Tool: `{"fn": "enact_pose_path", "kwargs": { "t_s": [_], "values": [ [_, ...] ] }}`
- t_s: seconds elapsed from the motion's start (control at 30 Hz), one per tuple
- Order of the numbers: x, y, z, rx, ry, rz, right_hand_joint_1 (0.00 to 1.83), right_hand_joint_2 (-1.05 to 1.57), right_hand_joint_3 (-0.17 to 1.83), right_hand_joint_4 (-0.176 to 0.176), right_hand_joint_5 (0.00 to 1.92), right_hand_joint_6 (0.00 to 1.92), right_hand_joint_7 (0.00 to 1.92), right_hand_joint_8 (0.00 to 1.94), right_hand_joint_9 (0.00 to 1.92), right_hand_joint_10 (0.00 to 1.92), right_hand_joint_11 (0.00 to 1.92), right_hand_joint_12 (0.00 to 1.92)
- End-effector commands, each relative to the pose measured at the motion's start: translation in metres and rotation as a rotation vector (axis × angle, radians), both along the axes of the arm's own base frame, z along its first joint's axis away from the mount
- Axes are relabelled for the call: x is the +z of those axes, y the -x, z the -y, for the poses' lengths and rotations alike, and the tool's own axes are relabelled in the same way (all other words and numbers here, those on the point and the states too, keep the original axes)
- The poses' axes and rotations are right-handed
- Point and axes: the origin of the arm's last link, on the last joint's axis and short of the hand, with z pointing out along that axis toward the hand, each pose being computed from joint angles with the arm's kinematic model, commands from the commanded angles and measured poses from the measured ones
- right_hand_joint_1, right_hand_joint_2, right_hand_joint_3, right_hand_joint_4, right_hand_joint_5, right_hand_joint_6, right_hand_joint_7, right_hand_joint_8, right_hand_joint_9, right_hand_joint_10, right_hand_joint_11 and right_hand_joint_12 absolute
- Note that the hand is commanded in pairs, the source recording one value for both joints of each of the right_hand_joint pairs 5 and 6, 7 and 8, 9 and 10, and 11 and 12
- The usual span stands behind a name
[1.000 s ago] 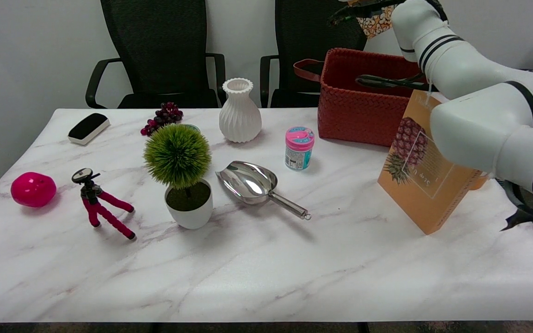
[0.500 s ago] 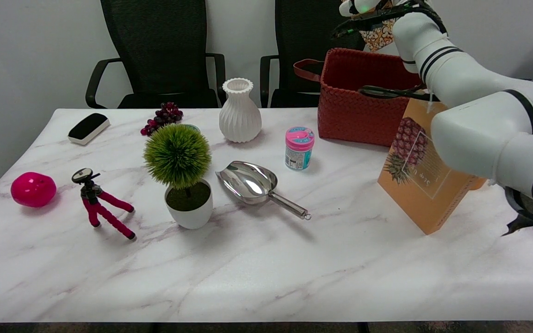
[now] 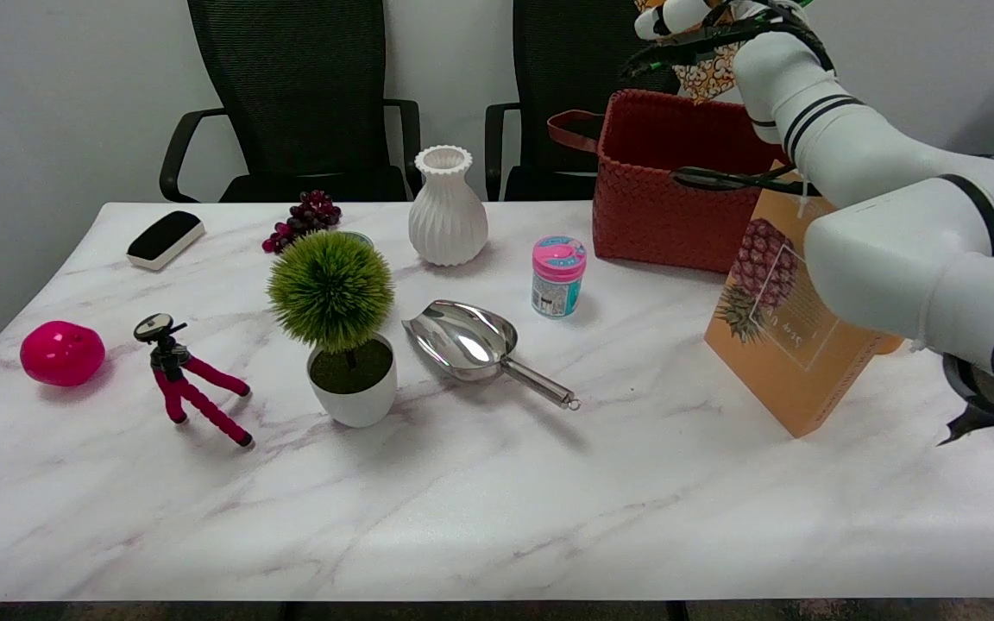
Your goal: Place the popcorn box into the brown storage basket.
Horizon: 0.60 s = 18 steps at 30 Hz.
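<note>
Holding the yellow patterned popcorn box point(image 3: 706, 71), the black-and-white right hand point(image 3: 685, 26) is closed on it above the brown woven storage basket point(image 3: 661, 194). Since a second ago the hand came lower toward the basket opening. The release seems near. The basket stands on the white marble counter point(image 3: 480, 492).

A white vase point(image 3: 448, 205), steel scoop point(image 3: 473, 341) and potted plant point(image 3: 335, 321) stand on the marble table point(image 3: 497, 517).

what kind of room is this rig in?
Probably an office or lab room set up for testing: two black mesh office chairs stand behind a marble-patterned table against a plain white wall, with unrelated props spread on it.
</note>
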Motion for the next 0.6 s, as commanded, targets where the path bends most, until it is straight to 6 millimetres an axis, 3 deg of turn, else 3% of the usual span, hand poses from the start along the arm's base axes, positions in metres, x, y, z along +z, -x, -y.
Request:
{"fn": "enact_pose_path", "kwargs": {
  "t_s": [0.03, 0.47, 0.6],
  "values": [
    [0.0003, 0.0046, -0.0001, -0.021, -0.001, -0.015, 1.07, 0.34, 0.71, 0.000, 0.74, 0.74, 1.49, 1.49, 1.13, 1.13, 1.64, 1.64],
    [-0.0041, -0.0004, 0.0016, -0.011, -0.014, -0.019, 1.08, 0.11, 0.88, 0.000, 0.49, 0.49, 1.32, 1.32, 0.98, 0.98, 1.46, 1.46],
    [-0.0047, -0.0027, 0.0017, -0.006, -0.018, -0.022, 1.14, -0.01, 0.91, 0.000, 0.26, 0.26, 1.05, 1.05, 0.62, 0.62, 1.06, 1.06]
  ]
}}
